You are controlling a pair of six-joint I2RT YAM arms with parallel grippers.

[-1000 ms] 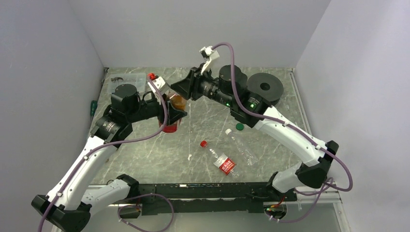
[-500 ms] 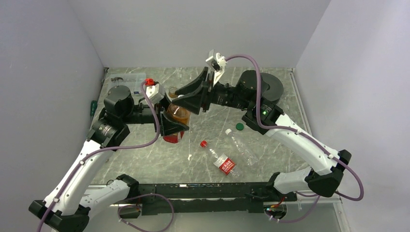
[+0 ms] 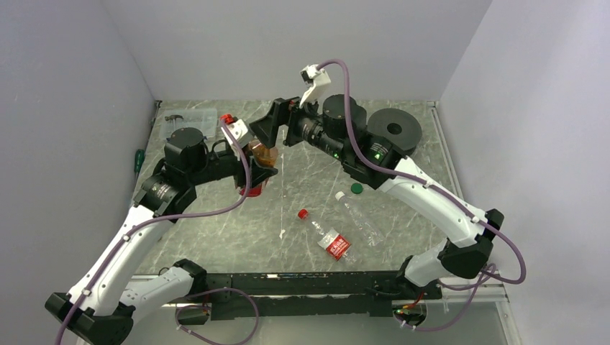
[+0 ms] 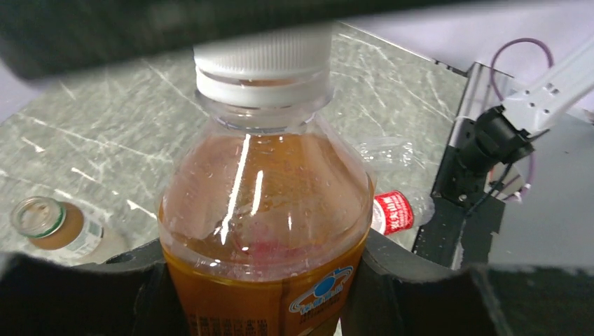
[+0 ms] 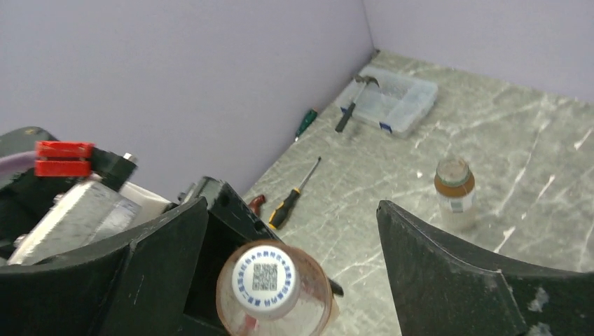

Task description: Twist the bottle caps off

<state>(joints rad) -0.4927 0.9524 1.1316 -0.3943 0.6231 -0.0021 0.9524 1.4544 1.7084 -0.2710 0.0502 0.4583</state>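
My left gripper (image 3: 255, 172) is shut on the body of an amber-liquid bottle (image 4: 263, 231) and holds it upright above the table. A white cap (image 4: 263, 66) sits on its neck. My right gripper (image 5: 293, 206) is open just above that cap (image 5: 265, 278). Its fingers (image 5: 161, 245) stand wide on either side and do not touch it. A red-labelled bottle (image 3: 329, 241) with a red cap (image 3: 303, 213) lies on the table. Beside it lie a plain bottle (image 3: 360, 215) with a white cap (image 3: 339, 195) and a loose green cap (image 3: 356, 188). A short open bottle (image 5: 454, 185) stands further back.
A large black spool (image 3: 394, 129) sits at the back right. A clear plastic box (image 5: 392, 98) with a hammer (image 5: 354, 98) is at the back left. Screwdrivers (image 5: 298, 192) lie along the left wall, one with a green handle (image 3: 138, 159).
The right gripper has gone from shut to wide open. It is still over the bottle. The left gripper still holds the amber bottle.
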